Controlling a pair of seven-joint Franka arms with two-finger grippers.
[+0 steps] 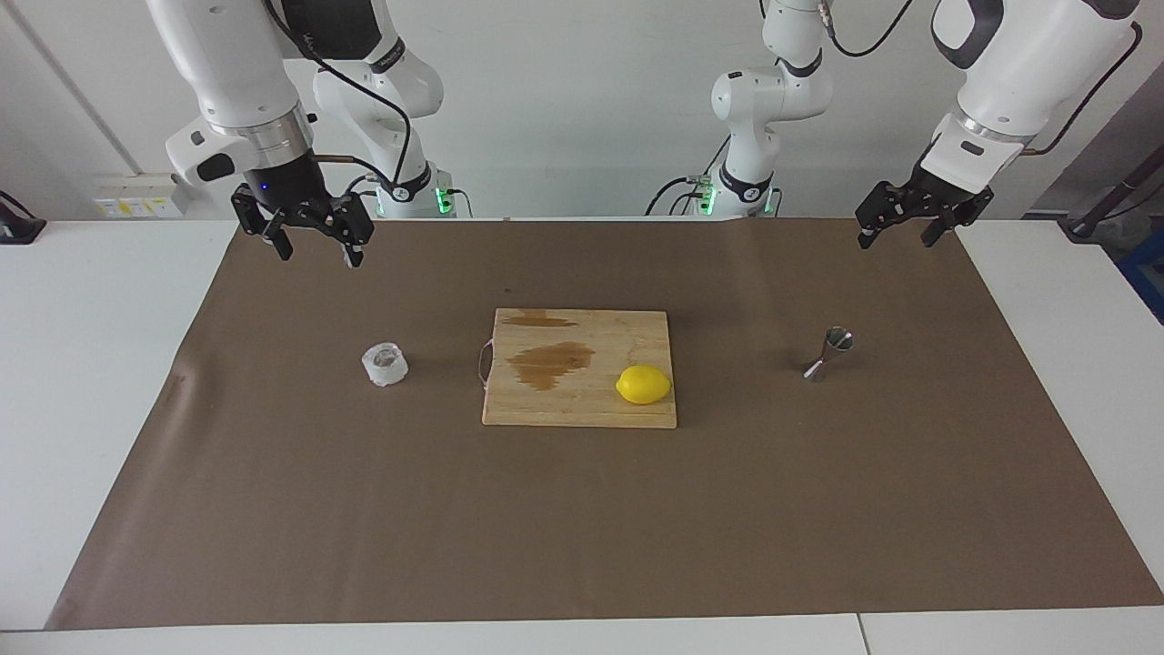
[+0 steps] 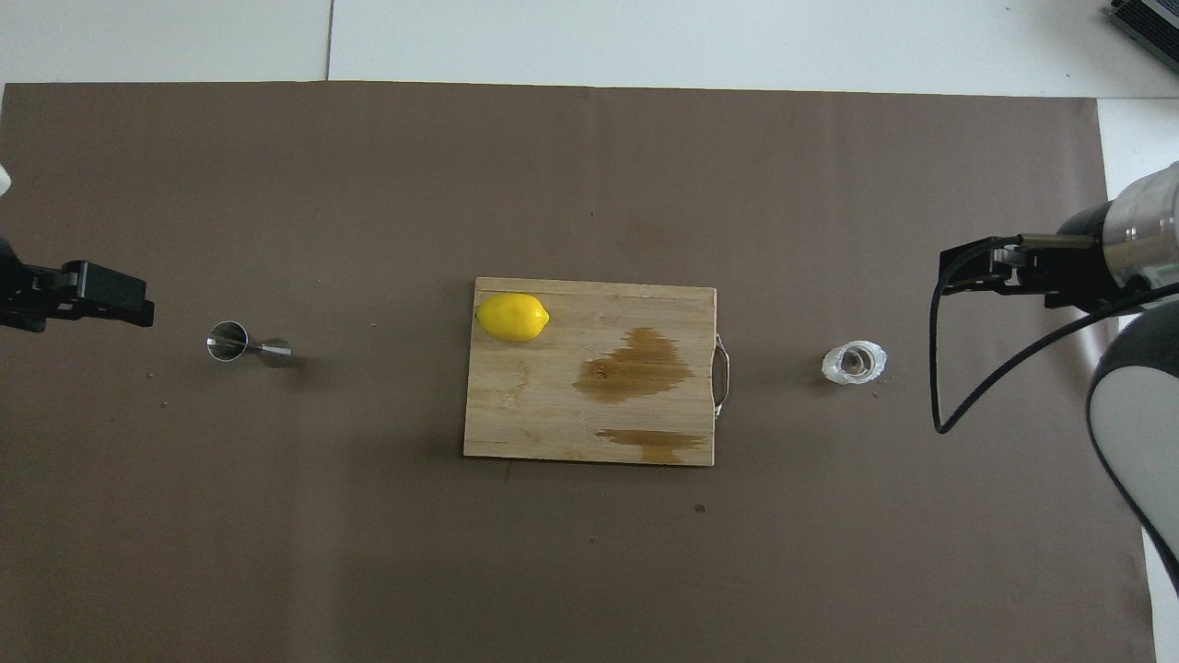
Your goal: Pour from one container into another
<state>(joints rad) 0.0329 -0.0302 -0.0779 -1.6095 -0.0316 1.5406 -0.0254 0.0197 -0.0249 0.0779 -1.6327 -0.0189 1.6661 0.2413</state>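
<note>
On the bench, cup and jigger stand well apart at either end; right gripper and left gripper hover spread, each over its own end, both empty, so nothing is poured yet.

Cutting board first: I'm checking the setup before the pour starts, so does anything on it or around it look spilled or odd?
Yes. The wooden cutting board carries two dark brown wet-looking stains, one large near its middle and one smaller at the edge nearer the robots, beside the lemon. The crinkled cup and the steel jigger stand upright, apart from it.
</note>
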